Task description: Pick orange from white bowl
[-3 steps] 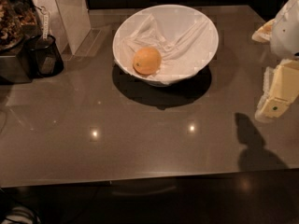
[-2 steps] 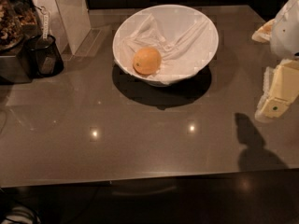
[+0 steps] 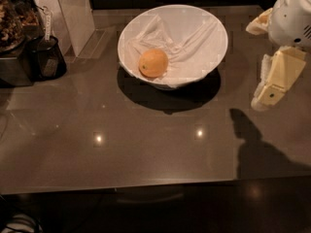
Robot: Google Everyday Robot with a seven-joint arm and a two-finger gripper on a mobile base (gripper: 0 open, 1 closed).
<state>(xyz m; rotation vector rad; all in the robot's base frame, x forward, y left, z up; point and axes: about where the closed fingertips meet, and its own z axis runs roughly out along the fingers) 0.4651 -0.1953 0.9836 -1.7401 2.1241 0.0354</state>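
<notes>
Orange (image 3: 153, 63) rests in the white bowl (image 3: 214, 21), gripper (image 3: 274, 79) well apart

At the 3 o'clock edge of the view the gripper hangs above the counter (image 3: 146, 169), cream-coloured below the arm's white casing (image 3: 294, 16). It is empty, and touches nothing. It is fully open. Its dark shadow (image 3: 260, 152) falls on the counter at about 6 o'clock from it, running out toward the right edge.

The white bowl stands toward 10 o'clock from the gripper, with a strip of bare counter between them. It is wide and round, and a crumpled white cloth (image 3: 189, 47) lines its inside. The orange lies on that cloth at about 8 o'clock from the bowl's middle, close to the near-left wall, its whole top side showing. A small dark dot marks its skin on the left. The bowl casts a heavy shadow at its 6 o'clock side.

Two small bright reflections (image 3: 98, 138) sit on the glossy brown counter, nearer the front edge.

Farther out, at 9 o'clock from the bowl, a dark container (image 3: 48, 59) stands just beside a dark appliance (image 3: 12, 67) at the left edge. Behind them, toward 11 o'clock, a pale upright panel (image 3: 73, 11) rises from the counter.
</notes>
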